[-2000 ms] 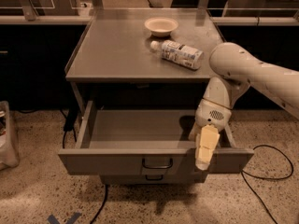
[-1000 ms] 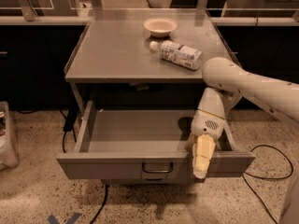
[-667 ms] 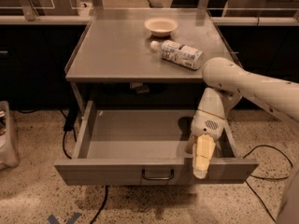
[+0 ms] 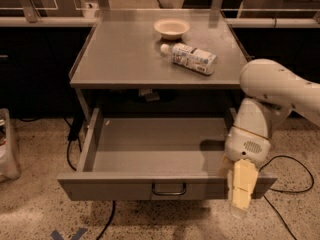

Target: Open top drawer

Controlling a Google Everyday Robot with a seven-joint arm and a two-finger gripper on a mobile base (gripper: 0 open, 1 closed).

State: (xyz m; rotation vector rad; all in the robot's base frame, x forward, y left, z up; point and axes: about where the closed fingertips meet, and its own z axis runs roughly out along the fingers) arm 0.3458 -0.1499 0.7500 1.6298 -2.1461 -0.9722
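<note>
Pulling step: judged to be near its end; the top drawer (image 4: 125, 186) is seen drawn far out at lower centre of frame, below the table top (image 4: 125, 59).
Handle (image 4: 169, 189): centre of the drawer front, not gripped.
Gripper (image 4: 240, 193): lower right, overlapping the right end of the drawer front; it is open, though how far cannot be told, and holding nothing.
Next move: a clean withdrawal from the front panel is judged necessary, without the drawer being nudged shut.
</note>
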